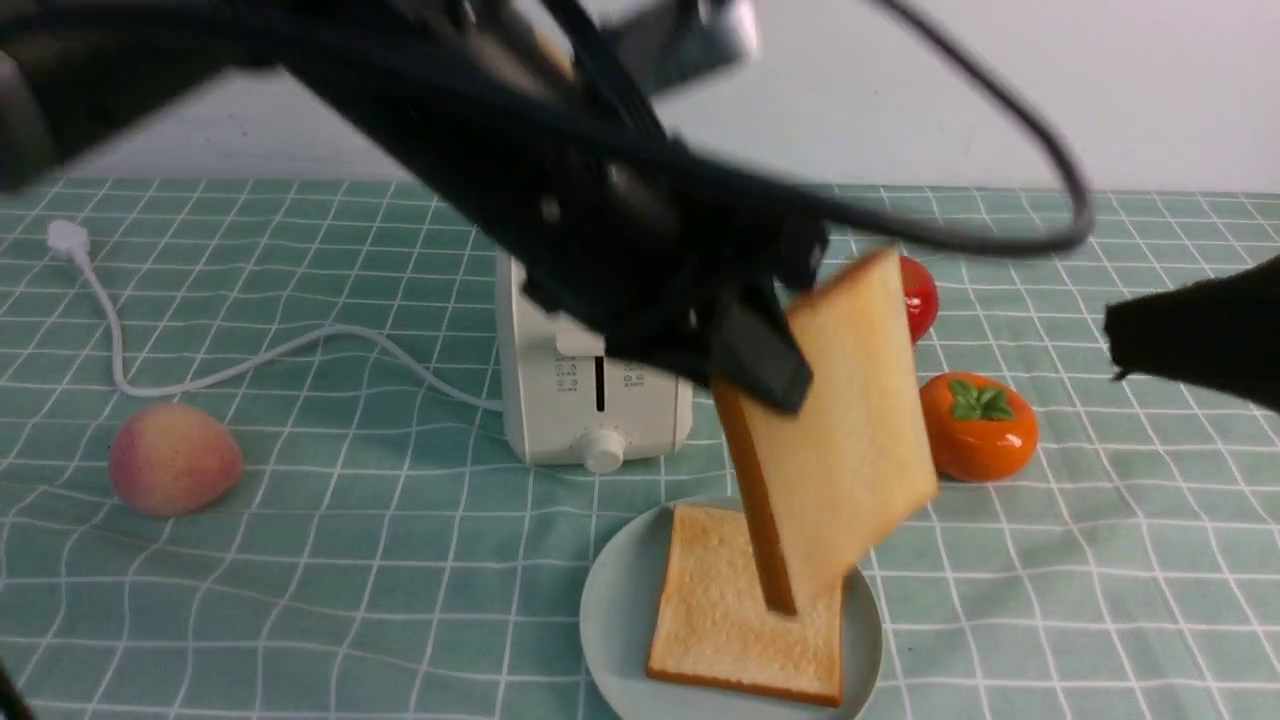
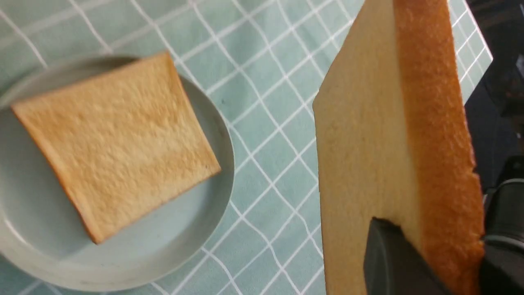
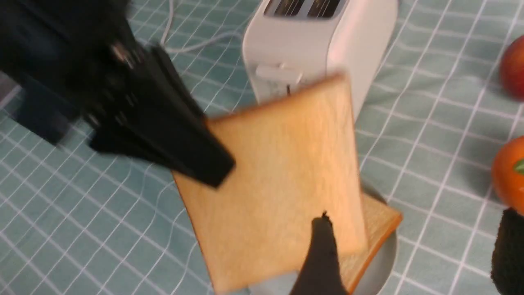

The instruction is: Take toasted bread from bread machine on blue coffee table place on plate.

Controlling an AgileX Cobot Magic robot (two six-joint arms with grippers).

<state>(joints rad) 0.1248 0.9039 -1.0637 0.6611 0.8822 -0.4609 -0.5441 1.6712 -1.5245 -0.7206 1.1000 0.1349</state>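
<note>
My left gripper (image 1: 762, 368) is shut on one slice of toasted bread (image 1: 850, 430), gripping it near a top corner. The slice hangs tilted, its low corner well above the plate (image 1: 615, 610); the left wrist view shows the fingers (image 2: 389, 258) pinching it (image 2: 368, 143). A second slice (image 1: 730, 610) lies flat on the plate. The cream-white bread machine (image 1: 560, 400) stands behind the plate on the mint-green grid cloth (image 1: 350, 560); its slots look empty in the right wrist view (image 3: 305, 7). My right gripper (image 3: 415, 254) is open and empty, to the right of the plate.
A peach-like fruit (image 1: 175, 458) lies at the left. An orange persimmon (image 1: 978, 425) and a red tomato (image 1: 918, 297) sit right of the toaster. The toaster's white cord (image 1: 250, 365) runs left to its plug (image 1: 68, 240).
</note>
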